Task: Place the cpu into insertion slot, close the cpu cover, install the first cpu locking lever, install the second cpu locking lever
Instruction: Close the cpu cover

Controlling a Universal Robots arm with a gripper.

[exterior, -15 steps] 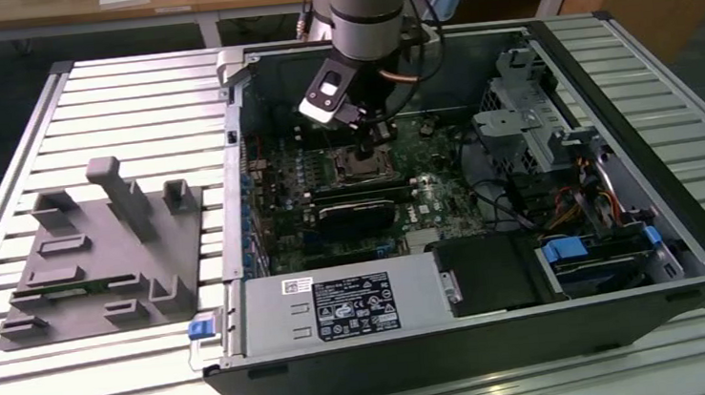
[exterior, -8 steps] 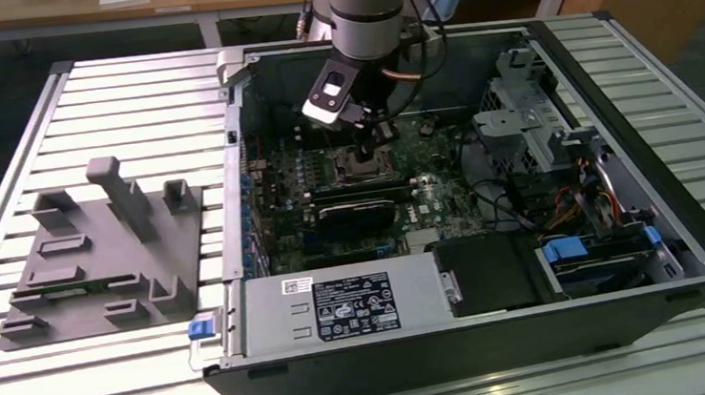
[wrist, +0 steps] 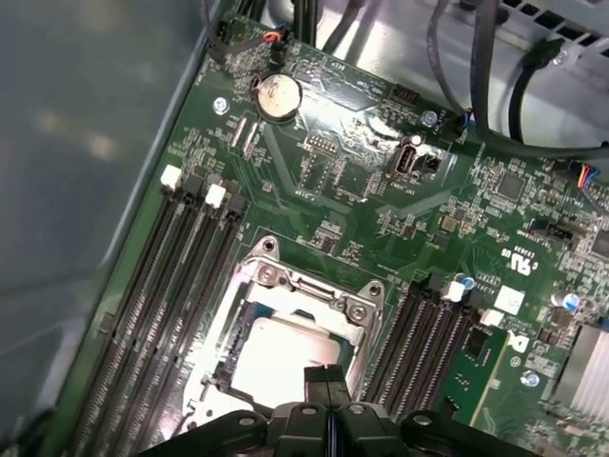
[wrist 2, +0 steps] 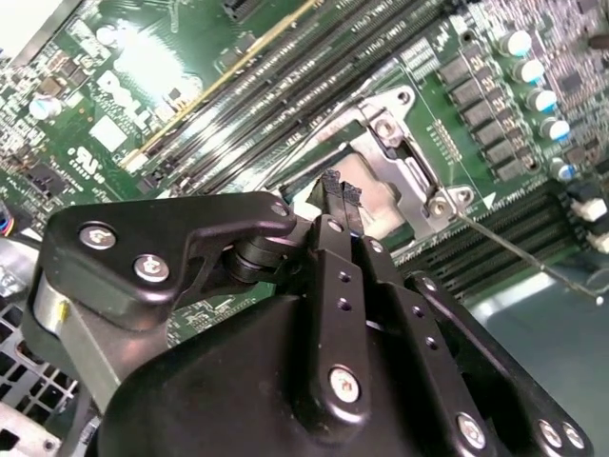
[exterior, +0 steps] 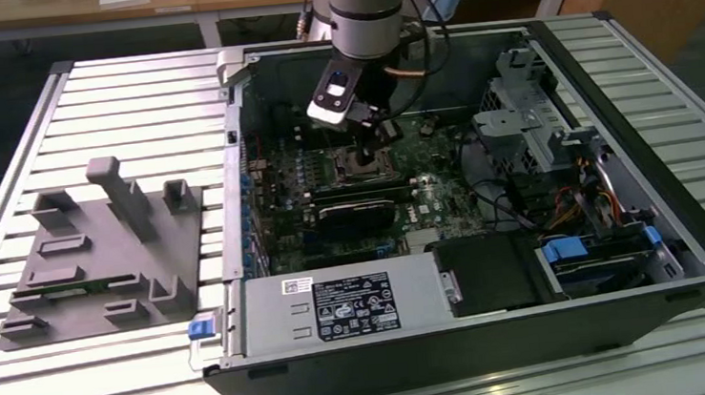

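We judge the dull silver square cpu (wrist: pixel 281 357) seated, silvery metal frame cover (wrist: pixel 319 293) seemingly down, thin wire lever (wrist 2: pixel 519 252) apparently unlatched; black gripper (wrist: pixel 326 373) pinched together, empty.

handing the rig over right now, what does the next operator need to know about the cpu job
Gripper: shut, holding nothing, fingertips over the socket; I cannot tell if they touch it.
Small flat square silver-grey cpu: lying in the square dark insertion slot on the green circuit board.
Thin square silvery cpu cover frame: appears to be down around the cpu.
Done: cpu placed; cover looks closed.
Left: both locking levers. One thin metal lever rod stands out from the socket corner, seemingly unlatched.
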